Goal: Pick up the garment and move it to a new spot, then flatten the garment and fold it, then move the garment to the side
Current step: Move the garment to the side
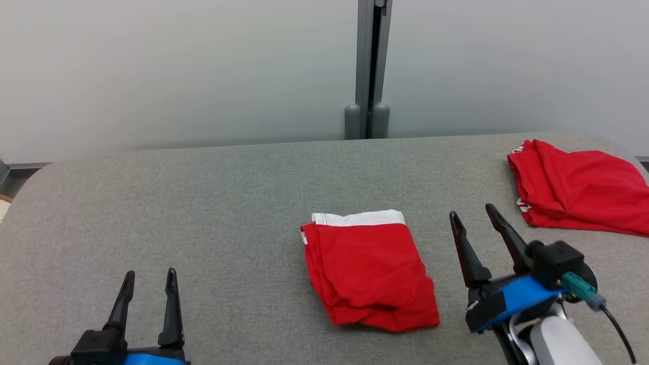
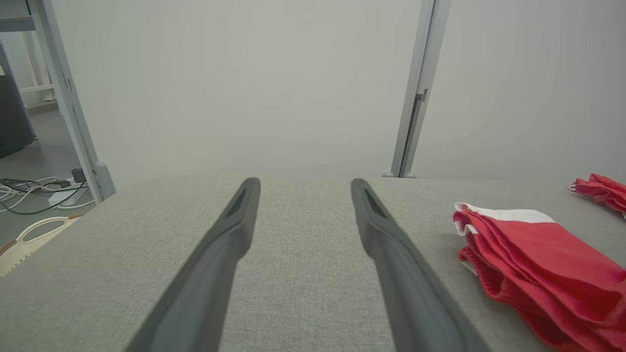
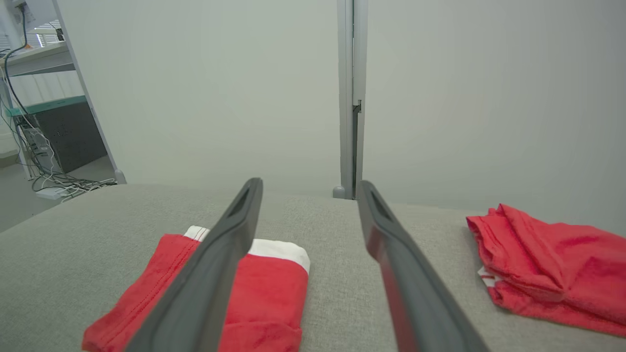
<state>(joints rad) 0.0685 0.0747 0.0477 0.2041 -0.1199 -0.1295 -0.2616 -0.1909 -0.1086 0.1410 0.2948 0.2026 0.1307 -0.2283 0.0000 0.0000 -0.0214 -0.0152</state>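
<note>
Surface: grey woven cloth covers a wide table (image 1: 203, 213) with rounded far corners, seen from above and from the robot's side.
Left gripper: the left gripper (image 1: 150, 274) sits at the lower left of the head view, above bare cloth. Its two dark fingers are spread apart and point away from the robot. Nothing is between them.
Right gripper: the right gripper (image 1: 471, 211) sits at the lower right of the head view, leaning a little to the left. Its fingers are spread wide and hold nothing. It is just to the right of the garment and apart from it. It does not touch the table.
Garment: the garment (image 1: 367, 268) is red and folded into a rough rectangle, with a white band along its far edge. It lies on the table slightly right of centre, between the two grippers and nearer the right one. Its near edge is rumpled. In the right wrist view, one finger crosses in front of it.
Second garment: a second garment (image 1: 578, 185), also red and loosely folded, lies by the far right edge of the table, well apart from the first. Small bits of white show at its left side.
Wall: pale, blank panels stand behind the table, joined by a grey post (image 1: 372, 66) with two rounded feet at the table's far edge.
Floor: the left wrist view shows cables (image 2: 29, 190) on the floor beyond the table's left end.
</note>
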